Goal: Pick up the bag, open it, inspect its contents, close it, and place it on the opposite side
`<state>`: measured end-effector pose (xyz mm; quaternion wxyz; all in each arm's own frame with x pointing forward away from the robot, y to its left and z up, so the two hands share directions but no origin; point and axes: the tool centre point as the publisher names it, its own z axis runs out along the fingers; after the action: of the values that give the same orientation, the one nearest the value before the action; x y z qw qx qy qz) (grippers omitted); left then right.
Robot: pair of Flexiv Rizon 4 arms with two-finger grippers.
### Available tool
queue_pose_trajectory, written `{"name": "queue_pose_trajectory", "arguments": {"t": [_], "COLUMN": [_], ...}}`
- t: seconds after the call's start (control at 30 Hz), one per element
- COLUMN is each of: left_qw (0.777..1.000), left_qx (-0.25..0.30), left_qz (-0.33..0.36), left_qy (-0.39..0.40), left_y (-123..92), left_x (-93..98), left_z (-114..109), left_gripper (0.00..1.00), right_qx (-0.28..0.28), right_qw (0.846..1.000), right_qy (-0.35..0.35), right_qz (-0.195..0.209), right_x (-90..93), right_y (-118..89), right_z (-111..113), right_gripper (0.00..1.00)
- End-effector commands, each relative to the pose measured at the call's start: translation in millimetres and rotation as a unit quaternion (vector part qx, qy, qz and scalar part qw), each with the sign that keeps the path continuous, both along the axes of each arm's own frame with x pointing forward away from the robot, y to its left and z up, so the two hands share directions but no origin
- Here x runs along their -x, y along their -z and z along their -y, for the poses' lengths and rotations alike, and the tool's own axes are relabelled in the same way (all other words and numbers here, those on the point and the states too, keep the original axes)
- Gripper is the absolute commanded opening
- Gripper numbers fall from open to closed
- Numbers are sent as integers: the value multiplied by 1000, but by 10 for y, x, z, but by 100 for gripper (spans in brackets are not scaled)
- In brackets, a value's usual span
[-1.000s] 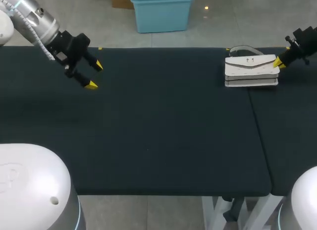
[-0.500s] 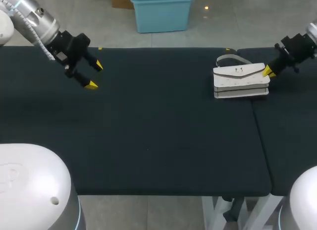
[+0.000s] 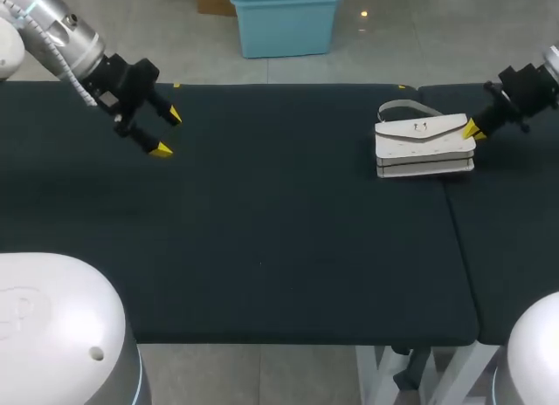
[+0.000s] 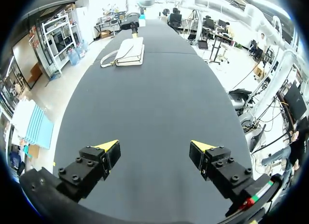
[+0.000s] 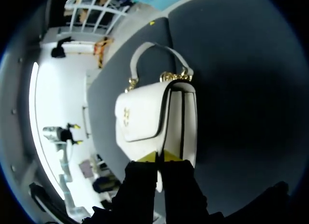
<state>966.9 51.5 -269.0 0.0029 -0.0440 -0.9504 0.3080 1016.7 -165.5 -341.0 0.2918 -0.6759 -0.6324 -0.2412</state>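
A black-covered table (image 3: 262, 248) fills the head view. Toward its right side a seam (image 3: 454, 222) runs from far edge to near edge, seemingly where two tabletops meet. White legs (image 3: 377, 370) show below the near edge. A small yellow mark (image 3: 177, 85) sits at the far edge.

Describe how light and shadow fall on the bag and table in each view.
Head view: even light, white bag clear on the dark table, hardly any shadow. Left wrist view: table paler, lit grey ahead of the left gripper. Right wrist view: bag bright at the right gripper, table beside it dark.
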Motion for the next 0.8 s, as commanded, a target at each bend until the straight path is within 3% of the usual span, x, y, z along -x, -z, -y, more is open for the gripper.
{"name": "queue_pose_trajectory", "arguments": {"t": [0.03, 0.33, 0.53, 0.8], "left_qw": [1000, 1000, 1000, 1000], "left_qx": [1, 1, 1, 1], "left_qz": [0, 0, 0, 0], "left_qy": [0, 0, 0, 0], "left_y": [7, 7, 7, 7], "left_x": [-5, -5, -5, -5], "left_z": [-3, -3, -3, -3], "left_gripper": [100, 100, 100, 100], "right_qx": [-4, -35, -21, -19], "right_qw": [999, 998, 999, 998], "right_qy": [31, 3, 11, 29], "right_qz": [41, 47, 44, 50], "right_x": [151, 566, 788, 999], "right_y": [2, 59, 128, 237], "right_z": [-179, -738, -1000, -1400], "right_gripper": [0, 0, 0, 0]}}
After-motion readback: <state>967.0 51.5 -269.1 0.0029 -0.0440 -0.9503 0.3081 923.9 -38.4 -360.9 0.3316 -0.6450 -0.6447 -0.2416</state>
